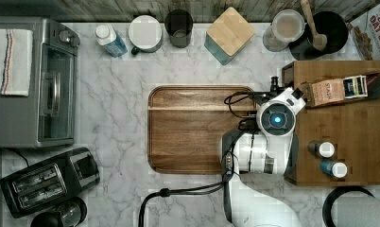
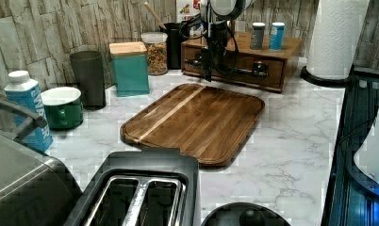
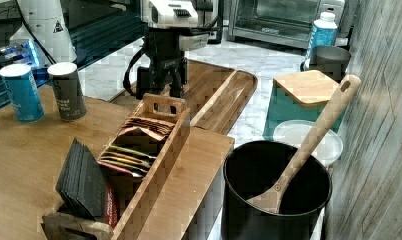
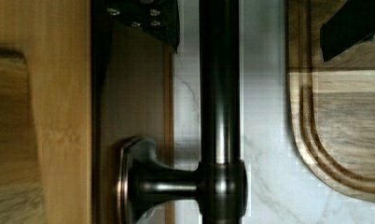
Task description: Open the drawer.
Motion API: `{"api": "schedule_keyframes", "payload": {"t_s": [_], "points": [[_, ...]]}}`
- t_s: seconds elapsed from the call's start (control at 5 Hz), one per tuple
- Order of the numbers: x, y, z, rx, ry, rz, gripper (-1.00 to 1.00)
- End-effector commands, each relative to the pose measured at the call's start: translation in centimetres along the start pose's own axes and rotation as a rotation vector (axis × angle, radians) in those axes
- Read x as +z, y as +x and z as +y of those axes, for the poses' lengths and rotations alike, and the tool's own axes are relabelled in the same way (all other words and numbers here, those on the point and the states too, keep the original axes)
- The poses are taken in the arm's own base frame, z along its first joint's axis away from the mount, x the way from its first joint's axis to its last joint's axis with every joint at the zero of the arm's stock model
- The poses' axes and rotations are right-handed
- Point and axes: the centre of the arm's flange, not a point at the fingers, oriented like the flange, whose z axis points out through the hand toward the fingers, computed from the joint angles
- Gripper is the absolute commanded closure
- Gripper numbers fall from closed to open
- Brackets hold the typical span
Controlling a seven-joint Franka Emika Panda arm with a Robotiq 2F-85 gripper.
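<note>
The drawer [image 2: 246, 79] is the light wooden front of the bamboo cabinet [image 1: 358, 132], and in the left view it looks flush with the box. Its black bar handle [image 2: 242, 70] runs along the front. My gripper [image 2: 207, 74] hangs straight down at the handle's end on the left view's left. In the wrist view the handle [image 4: 218, 93] passes between the fingers [image 4: 160, 23], one on the drawer [image 4: 139, 93] side and one over the cutting board's edge. My gripper [image 4: 251, 32] is open and apart from the bar. My gripper [image 3: 160, 87] also shows behind the tea box.
A dark cutting board [image 1: 193, 130] lies right in front of the cabinet. On the cabinet stand a tea-bag box [image 1: 334, 90] and two shakers [image 1: 327, 158]. A paper towel roll [image 2: 336, 33], a teal canister [image 2: 129, 68] and a pot with a wooden spoon [image 3: 276, 190] stand nearby.
</note>
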Motion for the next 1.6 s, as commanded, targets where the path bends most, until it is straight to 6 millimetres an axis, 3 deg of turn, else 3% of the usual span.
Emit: {"api": "schedule_keyframes", "payload": {"t_s": [0.2, 0.4, 0.6, 0.8, 1.2, 1.6], "points": [[1.3, -0.9, -1.4, 0.113, 0.043, -0.019, -1.00], [0.5, -0.6, -3.3, 0.122, 0.054, -0.032, -1.00], [1.2, 0.2, -4.7, 0.051, 0.135, -0.036, -1.00], [-0.4, 0.3, -8.9, -0.011, 0.168, -0.003, -1.00], [-2.9, -1.6, -18.4, -0.119, 0.299, -0.021, -1.00], [-5.3, -3.3, -25.3, -0.126, 0.292, -0.014, -1.00]]}}
